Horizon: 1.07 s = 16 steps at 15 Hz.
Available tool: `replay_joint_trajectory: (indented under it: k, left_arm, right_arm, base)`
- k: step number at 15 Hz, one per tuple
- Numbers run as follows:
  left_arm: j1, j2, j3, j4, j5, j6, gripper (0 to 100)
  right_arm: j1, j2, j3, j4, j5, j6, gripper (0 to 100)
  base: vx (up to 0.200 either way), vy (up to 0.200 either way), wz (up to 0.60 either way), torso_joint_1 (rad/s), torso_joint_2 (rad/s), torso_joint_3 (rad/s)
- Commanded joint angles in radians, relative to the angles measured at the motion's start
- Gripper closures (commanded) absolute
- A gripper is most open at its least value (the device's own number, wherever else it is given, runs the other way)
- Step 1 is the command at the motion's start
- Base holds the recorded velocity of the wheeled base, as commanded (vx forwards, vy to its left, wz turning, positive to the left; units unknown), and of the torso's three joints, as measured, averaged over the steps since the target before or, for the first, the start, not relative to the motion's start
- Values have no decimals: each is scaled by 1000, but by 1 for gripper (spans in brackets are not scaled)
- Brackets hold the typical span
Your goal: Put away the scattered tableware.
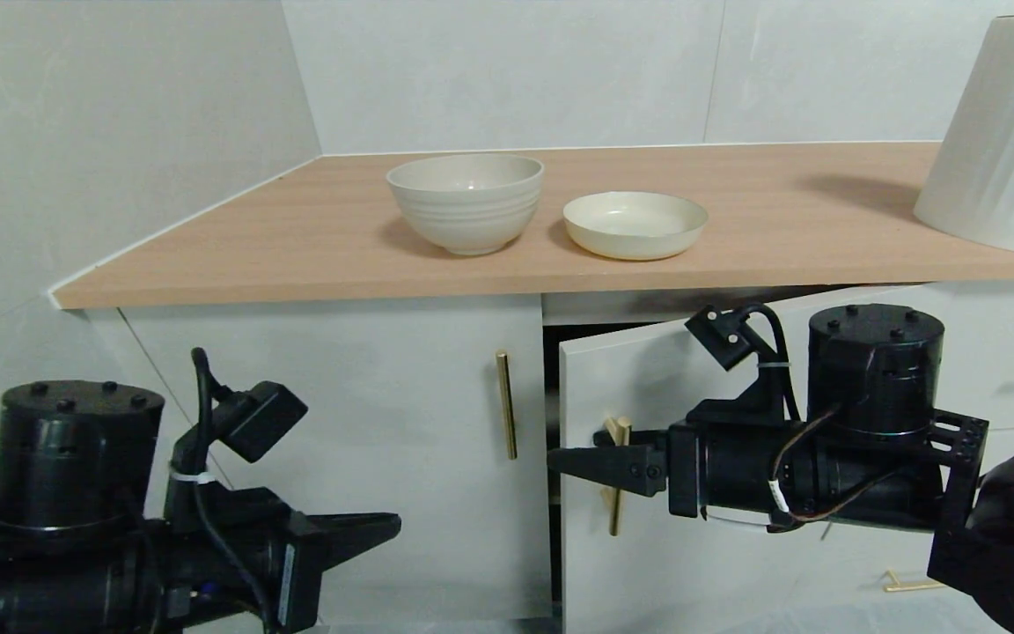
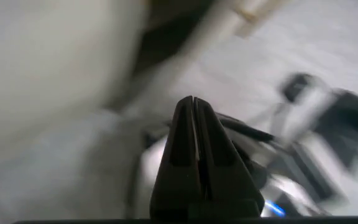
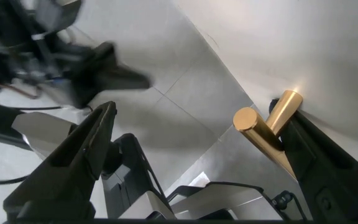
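Atop counter (image 1: 296, 238): bowl (image 1: 466, 202), dish (image 1: 635, 224).

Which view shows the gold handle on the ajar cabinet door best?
The right wrist view: the gold handle sits close up, beside one finger of the open right gripper. The head view has it partly hidden behind that gripper; the left wrist view leaves it unclear.

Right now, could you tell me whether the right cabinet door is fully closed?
No, the door stands ajar, a dark gap showing beside it, with the right gripper at its handle.
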Motion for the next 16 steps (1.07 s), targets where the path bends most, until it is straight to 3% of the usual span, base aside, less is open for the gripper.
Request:
replay_joint_trajectory:
  k: [1, 4, 6, 7, 8, 9, 12, 16]
  left_arm:
    - [-26, 175, -16, -132, 61, 18, 100]
    - [-54, 359, -101, -311, 58, 1, 100]
    - [-100, 462, -102, -445, 71, -50, 100]
    - [-120, 500, -98, -535, 97, -97, 100]
    - [-160, 548, -102, -666, 138, -177, 100]
    - [-167, 563, -104, -709, 146, -195, 100]
    - [-181, 585, -104, -773, 147, -195, 100]
    - [-213, 662, -101, -977, 169, -195, 100]
  right_arm:
    - [4, -4, 2, 1, 2, 1, 0]
    - [4, -8, 2, -2, 0, 2, 0]
    - [4, -5, 13, -5, 0, 2, 0]
    - [4, -7, 15, -7, 0, 2, 0]
    - [4, -8, 16, -7, 2, 1, 0]
    - [4, -10, 16, -7, 0, 1, 0]
    - [4, -13, 18, -7, 2, 1, 0]
    - [4, -16, 24, -5, 2, 1, 0]
  base:
    - [0, 0, 0, 0, 0, 0]
    - [0, 0, 0, 0, 0, 0]
    - [0, 0, 0, 0, 0, 0]
    - [0, 0, 0, 0, 0, 0]
    - [0, 0, 0, 0, 0, 0]
    - [0, 0, 0, 0, 0, 0]
    - [0, 0, 0, 0, 0, 0]
    - [0, 0, 0, 0, 0, 0]
